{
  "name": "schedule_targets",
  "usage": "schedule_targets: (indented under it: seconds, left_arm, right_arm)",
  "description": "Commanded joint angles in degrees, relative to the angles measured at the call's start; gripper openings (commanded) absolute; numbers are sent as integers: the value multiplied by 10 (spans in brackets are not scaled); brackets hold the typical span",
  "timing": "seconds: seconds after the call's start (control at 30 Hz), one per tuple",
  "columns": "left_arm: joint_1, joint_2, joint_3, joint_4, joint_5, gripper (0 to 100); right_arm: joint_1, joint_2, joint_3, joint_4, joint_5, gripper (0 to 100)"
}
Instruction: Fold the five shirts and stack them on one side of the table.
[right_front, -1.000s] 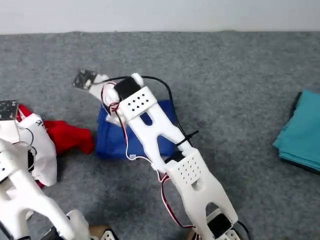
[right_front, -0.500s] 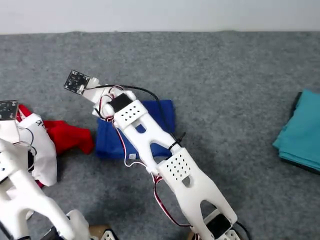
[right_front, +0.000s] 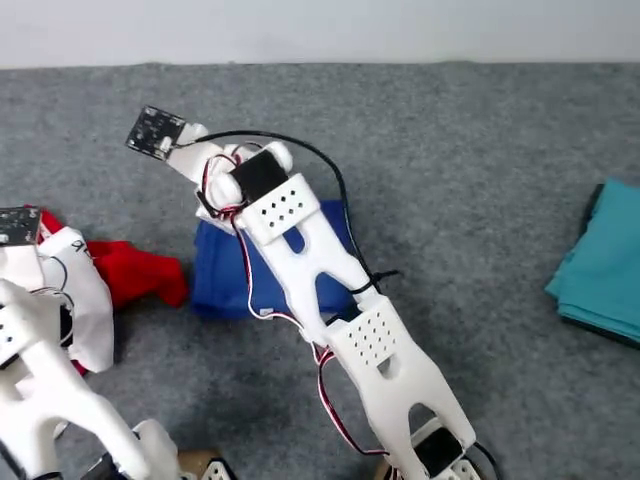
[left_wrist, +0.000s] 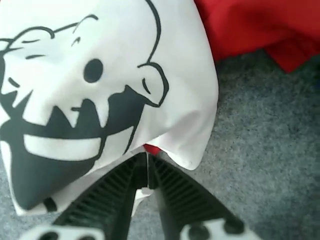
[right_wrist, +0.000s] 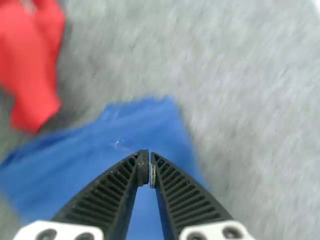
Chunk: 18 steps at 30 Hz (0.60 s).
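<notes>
Swung a little rightward, my right hand (right_wrist: 149, 168) sits pinched shut, empty, above the folded blue shirt (right_wrist: 75, 170) mid-counter (right_front: 450, 150).
My left hand (left_wrist: 148, 167) is shut, empty, above the white shirt (left_wrist: 100, 75), over the red shirt (left_wrist: 250, 25).

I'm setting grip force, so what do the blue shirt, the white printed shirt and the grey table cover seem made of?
The blue shirt looks like matte knit cloth, likely cotton: limp, rounded fold edges. The white shirt seems similar thin cloth, draping in creases, with a flat black print. The table cover looks like grey felt or short-pile carpet: fuzzy, flecked surface.
</notes>
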Motion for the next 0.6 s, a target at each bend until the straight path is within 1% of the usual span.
schedule_targets:
  seconds: [0.0,0.07,0.2,0.33,0.43,0.53,0.57]
  left_arm:
    - [-1,-18,-3,-7,1,15]
    - [-1,-17,-3,-9,-1,15]
    - [-2,-18,-6,-20,-1,15]
    - [-3,-18,-4,-14,-2,15]
    - [-3,-16,-3,-8,-2,15]
    - [-3,-15,-7,-21,-4,15]
    - [-3,-17,-7,-30,-16,15]
  right_arm:
    - [20,-55,-23,58,-104,32]
    - [39,-82,-3,56,-193,74]
    - [50,-156,98,56,-274,205]
    - [64,-219,257,54,-386,236]
    - [71,-225,345,53,-443,269]
    - [86,-201,375,43,-523,336]
    - [96,-189,375,43,-544,365]
